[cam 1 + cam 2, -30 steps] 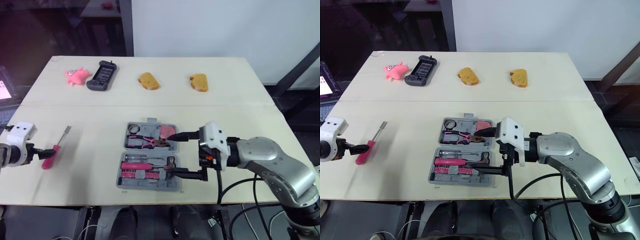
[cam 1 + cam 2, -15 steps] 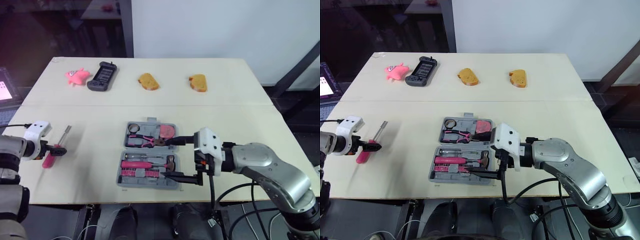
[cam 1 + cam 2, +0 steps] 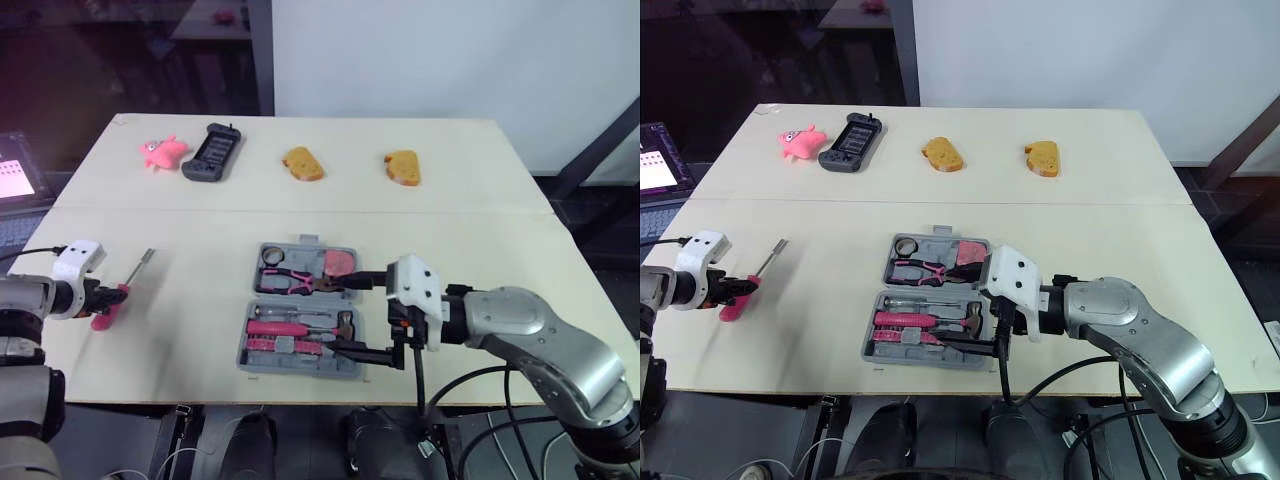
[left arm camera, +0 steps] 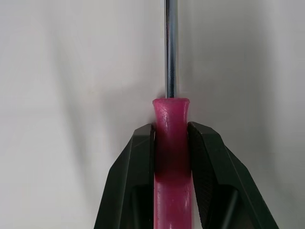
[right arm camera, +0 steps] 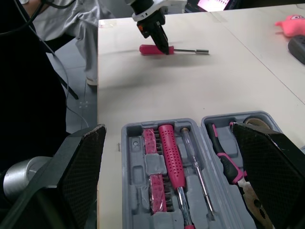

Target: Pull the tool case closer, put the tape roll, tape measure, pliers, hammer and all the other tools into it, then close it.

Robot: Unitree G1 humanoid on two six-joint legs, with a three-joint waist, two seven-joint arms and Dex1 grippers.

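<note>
Both head eyes look down from above over the whole tabletop [image 3: 200,300], the left wrist view sits close on the screwdriver [image 4: 170,119], and the right wrist view faces low across the tool case [image 5: 135,162] toward that screwdriver.

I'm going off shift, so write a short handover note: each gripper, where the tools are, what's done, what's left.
Left gripper: shut on the pink handle of the screwdriver, which lies on the table left of the case.
Right gripper: open, fingers astride the right end of the tool case.
Done: case open near the table's front edge; tape roll, tape measure, pliers and hammer are inside.
Left: put the screwdriver in, then close the case.
</note>
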